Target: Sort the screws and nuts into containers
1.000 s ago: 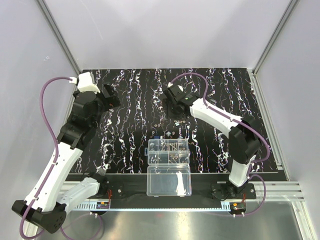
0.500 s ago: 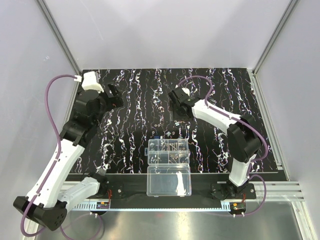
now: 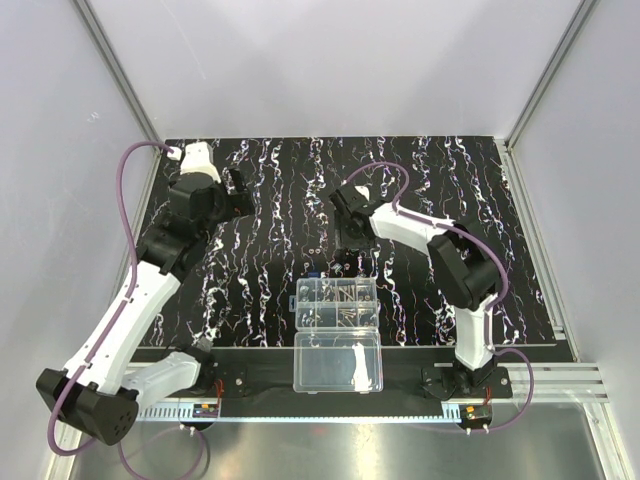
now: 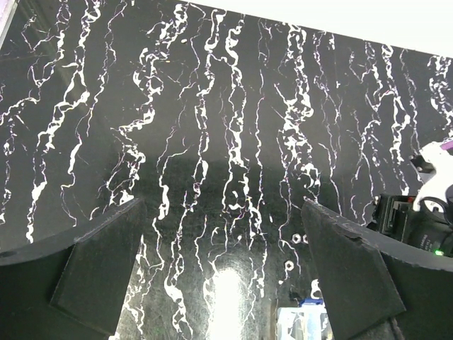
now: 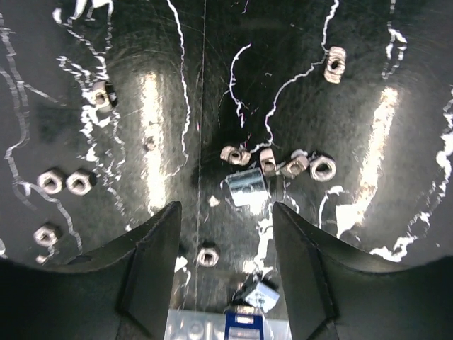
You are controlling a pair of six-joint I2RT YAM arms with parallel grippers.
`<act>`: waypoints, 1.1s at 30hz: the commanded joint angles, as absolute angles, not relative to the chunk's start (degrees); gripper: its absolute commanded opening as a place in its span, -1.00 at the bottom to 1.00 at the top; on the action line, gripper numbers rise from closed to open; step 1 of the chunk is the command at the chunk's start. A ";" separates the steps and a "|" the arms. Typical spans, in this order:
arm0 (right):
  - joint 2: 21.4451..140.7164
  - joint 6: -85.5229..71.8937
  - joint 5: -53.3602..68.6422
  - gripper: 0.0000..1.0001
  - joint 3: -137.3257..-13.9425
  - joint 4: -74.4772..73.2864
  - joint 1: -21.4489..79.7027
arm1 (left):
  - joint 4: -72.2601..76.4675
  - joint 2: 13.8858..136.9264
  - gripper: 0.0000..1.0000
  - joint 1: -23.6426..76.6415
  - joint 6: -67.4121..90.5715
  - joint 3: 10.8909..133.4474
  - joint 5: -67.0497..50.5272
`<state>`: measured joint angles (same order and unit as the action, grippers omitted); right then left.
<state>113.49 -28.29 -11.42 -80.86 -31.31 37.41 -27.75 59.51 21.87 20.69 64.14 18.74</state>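
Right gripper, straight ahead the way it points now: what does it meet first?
Likely the mat, landing near the loose nut and the small silvery block between the right gripper's open fingers; depth unclear.

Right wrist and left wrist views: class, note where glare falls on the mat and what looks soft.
Right wrist: two glare streaks on the mat, either side of centre; nuts sharp, blue piece at the bottom edge soft, right gripper's fingers dark, in shadow. Left wrist: one glare patch low at centre; left gripper's fingers dark, featureless.
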 commanded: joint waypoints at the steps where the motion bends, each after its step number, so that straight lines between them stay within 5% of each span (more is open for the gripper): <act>1: 114.61 -26.28 -12.48 0.21 -83.76 -30.59 37.00 | -26.98 60.12 0.98 21.62 19.34 66.88 19.51; 24: 117.16 -23.99 -7.65 -0.21 -82.53 -28.65 34.98 | -26.89 61.61 0.98 21.62 19.42 66.71 19.16; 33: 114.35 -23.56 -7.21 -0.07 -79.63 -30.50 34.98 | -26.81 60.82 0.98 21.62 19.86 66.80 17.75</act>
